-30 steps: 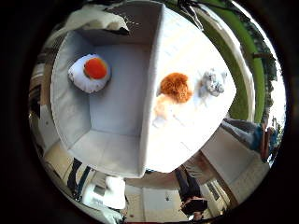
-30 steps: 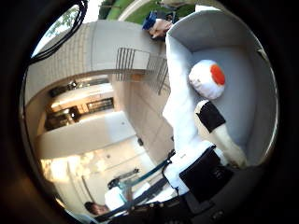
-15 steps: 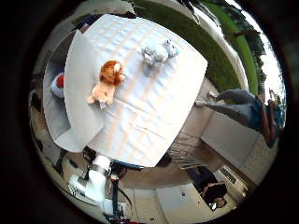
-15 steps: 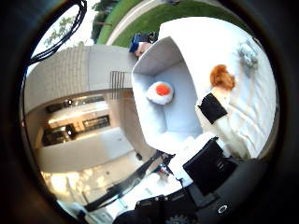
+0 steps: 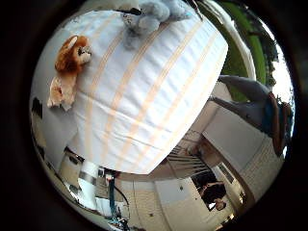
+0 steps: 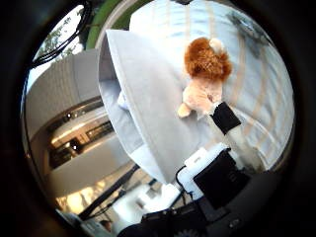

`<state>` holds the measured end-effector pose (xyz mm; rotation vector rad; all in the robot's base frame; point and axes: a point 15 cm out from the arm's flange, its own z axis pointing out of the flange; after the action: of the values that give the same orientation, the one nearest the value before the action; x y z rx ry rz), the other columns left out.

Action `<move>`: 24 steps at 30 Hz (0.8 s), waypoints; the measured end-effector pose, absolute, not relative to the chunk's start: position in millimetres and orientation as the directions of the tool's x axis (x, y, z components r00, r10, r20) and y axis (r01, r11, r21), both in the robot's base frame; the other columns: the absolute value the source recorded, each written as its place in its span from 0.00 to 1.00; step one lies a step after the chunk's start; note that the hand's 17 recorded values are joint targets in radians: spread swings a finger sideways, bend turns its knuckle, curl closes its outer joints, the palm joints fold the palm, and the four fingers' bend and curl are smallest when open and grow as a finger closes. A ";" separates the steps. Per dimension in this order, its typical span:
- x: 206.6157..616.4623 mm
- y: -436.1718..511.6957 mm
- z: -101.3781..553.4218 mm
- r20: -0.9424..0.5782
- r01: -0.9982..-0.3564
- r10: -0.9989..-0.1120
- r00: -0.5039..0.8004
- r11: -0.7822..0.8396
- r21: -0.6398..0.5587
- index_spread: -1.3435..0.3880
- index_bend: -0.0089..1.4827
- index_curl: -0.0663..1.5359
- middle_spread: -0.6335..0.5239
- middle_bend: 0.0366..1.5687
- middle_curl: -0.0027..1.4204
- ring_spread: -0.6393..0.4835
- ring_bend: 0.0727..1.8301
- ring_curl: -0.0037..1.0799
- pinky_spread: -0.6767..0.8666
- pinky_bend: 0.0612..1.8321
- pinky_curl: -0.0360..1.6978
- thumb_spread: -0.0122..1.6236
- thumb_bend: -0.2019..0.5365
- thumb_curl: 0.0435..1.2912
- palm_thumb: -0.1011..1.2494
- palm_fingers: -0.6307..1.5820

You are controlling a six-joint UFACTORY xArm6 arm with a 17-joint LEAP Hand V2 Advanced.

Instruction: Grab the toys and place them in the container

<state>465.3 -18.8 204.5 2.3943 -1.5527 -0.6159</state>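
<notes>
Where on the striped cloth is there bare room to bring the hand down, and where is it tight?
The widest bare stretch of striped cloth lies past the lion toy and the grey plush toy, running to the table's far edge. It is tight where the lion toy lies right against the grey container wall, with the hand close beside it.

Hand point(image 6: 217, 163) empty, one black-tipped finger straight out from the palm.
</notes>
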 end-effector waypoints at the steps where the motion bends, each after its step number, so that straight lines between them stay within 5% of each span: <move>1: 464.5 -16.9 197.4 -0.224 -0.809 -0.910 0.349 -0.413 0.417 0.55 0.11 0.19 0.57 0.09 0.24 0.78 0.15 0.30 0.68 0.21 0.13 0.69 0.24 0.35 0.71 0.29; 12: 459.0 -18.1 150.5 -0.119 -0.761 -0.930 0.348 -0.354 0.544 0.62 0.11 0.19 0.57 0.11 0.25 0.78 0.16 0.30 0.68 0.19 0.14 0.69 0.24 0.34 0.70 0.34; 16: 471.5 -16.7 151.4 -0.100 -0.788 -0.927 0.361 -0.360 0.500 0.63 0.09 0.18 0.50 0.25 0.30 0.72 0.33 0.36 0.66 0.22 0.13 0.69 0.24 0.34 0.70 0.61; 21: 490.3 -20.7 175.9 -0.068 -0.849 -0.931 0.359 -0.356 0.392 0.56 0.09 0.12 0.42 0.45 0.43 0.65 0.59 0.55 0.64 0.30 0.15 0.68 0.25 0.34 0.73 0.69; 24: 490.1 -26.8 193.5 -0.070 -0.883 -0.938 0.339 -0.342 0.320 0.50 0.15 0.09 0.38 0.52 0.50 0.59 0.64 0.62 0.64 0.47 0.20 0.68 0.27 0.35 0.76 0.77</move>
<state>490.1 -26.8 193.5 2.3764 -1.6488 -0.3567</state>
